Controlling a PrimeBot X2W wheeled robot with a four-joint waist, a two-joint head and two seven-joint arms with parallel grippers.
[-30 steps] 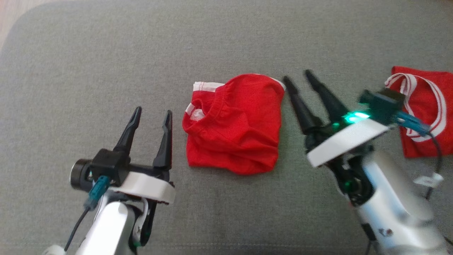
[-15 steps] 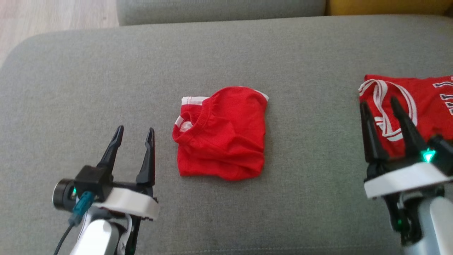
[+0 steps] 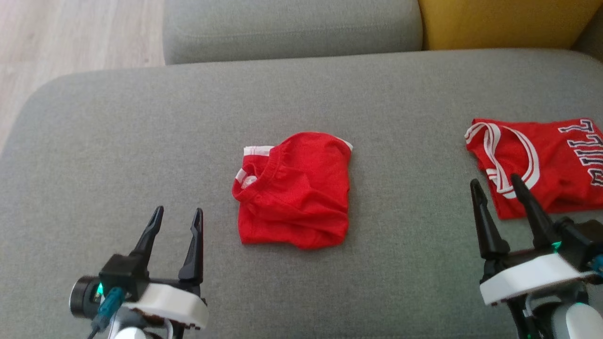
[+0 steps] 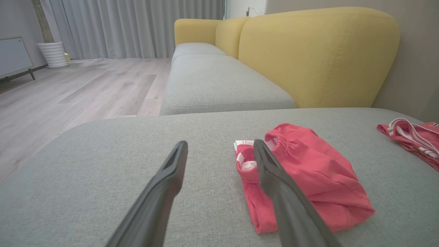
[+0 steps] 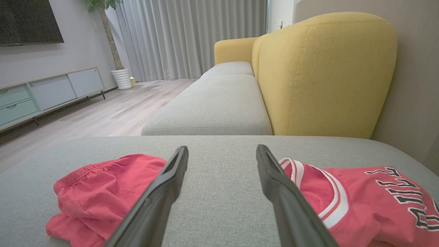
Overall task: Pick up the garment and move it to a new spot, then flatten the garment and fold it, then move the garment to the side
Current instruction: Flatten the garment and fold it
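Observation:
A red garment with a white-trimmed waistband lies folded into a rough square in the middle of the grey sofa cushion. In the wrist views it appears again, red garment to the right of the left fingers and red garment left of the right ones. My left gripper hovers open at the lower left, a short way left of it, left gripper holding nothing. Open and holding nothing, my right gripper sits at the lower right, right gripper well apart from the folded piece.
A red jersey with white straps and dark lettering lies at the cushion's right edge, just beyond my right fingertips; red jersey, red jersey. A yellow backrest rises behind. Wooden floor lies off the cushion's left end.
The camera has tilted up, showing more of the sofa. My right gripper has drawn away from the folded garment's right side to near the jersey. Both grippers stay open.

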